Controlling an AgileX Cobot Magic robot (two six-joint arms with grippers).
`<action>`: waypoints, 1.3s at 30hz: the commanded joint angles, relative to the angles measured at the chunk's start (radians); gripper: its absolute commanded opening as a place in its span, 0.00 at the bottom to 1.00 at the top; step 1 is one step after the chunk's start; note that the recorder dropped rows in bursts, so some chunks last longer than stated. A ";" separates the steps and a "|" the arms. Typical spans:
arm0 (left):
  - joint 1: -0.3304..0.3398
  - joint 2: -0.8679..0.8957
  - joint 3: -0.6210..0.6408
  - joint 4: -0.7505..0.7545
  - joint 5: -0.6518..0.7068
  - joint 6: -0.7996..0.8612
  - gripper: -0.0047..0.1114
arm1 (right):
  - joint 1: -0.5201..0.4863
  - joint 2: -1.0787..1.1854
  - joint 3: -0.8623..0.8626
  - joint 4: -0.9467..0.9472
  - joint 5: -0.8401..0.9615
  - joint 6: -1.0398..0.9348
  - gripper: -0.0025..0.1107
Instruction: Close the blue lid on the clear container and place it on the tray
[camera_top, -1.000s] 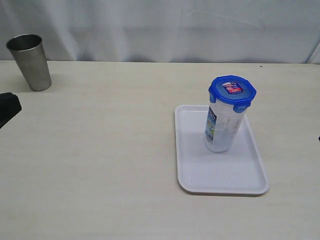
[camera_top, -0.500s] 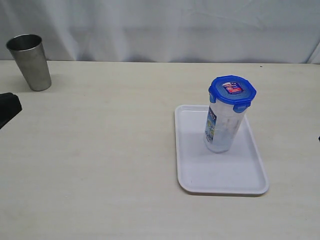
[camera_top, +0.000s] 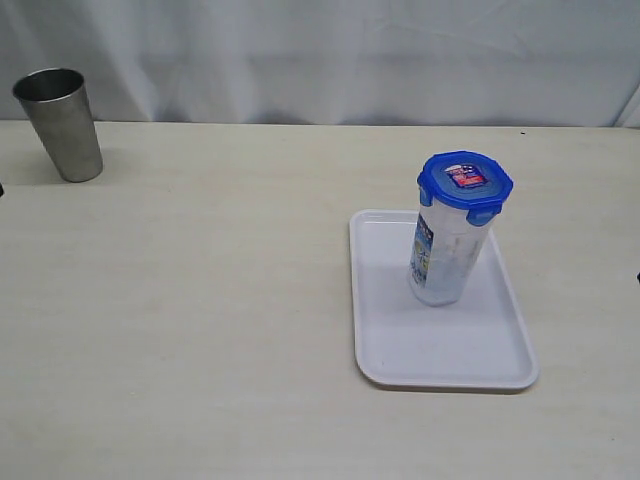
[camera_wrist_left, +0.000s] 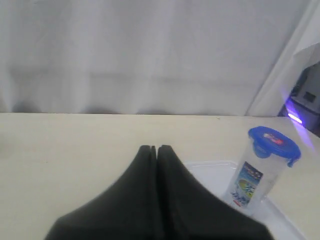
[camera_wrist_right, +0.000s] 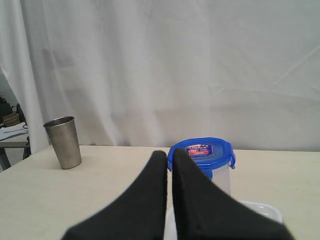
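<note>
The clear container (camera_top: 446, 255) stands upright on the white tray (camera_top: 440, 350), toward the tray's far half, with the blue lid (camera_top: 465, 182) sitting on top of it. The same container (camera_wrist_left: 255, 177) with its lid (camera_wrist_left: 273, 141) shows in the left wrist view, off to one side of my left gripper (camera_wrist_left: 153, 148), which is shut and holds nothing. In the right wrist view the lid (camera_wrist_right: 204, 151) and container (camera_wrist_right: 220, 180) stand beyond my right gripper (camera_wrist_right: 170, 154), shut and empty. Neither gripper appears in the exterior view.
A grey steel cup (camera_top: 60, 123) stands at the table's far left corner, also seen as the cup (camera_wrist_right: 63, 141) in the right wrist view. A white curtain hangs behind the table. The tray lies on the right half of the table.
The dark left arm tip at the left edge of the exterior view has withdrawn out of frame. The container, lid and tray have not moved.
</note>
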 joint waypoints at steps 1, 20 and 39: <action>0.000 -0.005 0.004 -0.370 0.078 0.392 0.04 | 0.001 -0.004 0.006 -0.002 0.006 -0.003 0.06; 0.141 -0.179 0.006 -0.782 0.259 0.983 0.04 | 0.001 -0.004 0.006 -0.002 0.006 -0.003 0.06; 0.405 -0.518 0.154 -0.788 0.279 0.983 0.04 | 0.001 -0.004 0.006 -0.002 0.006 -0.003 0.06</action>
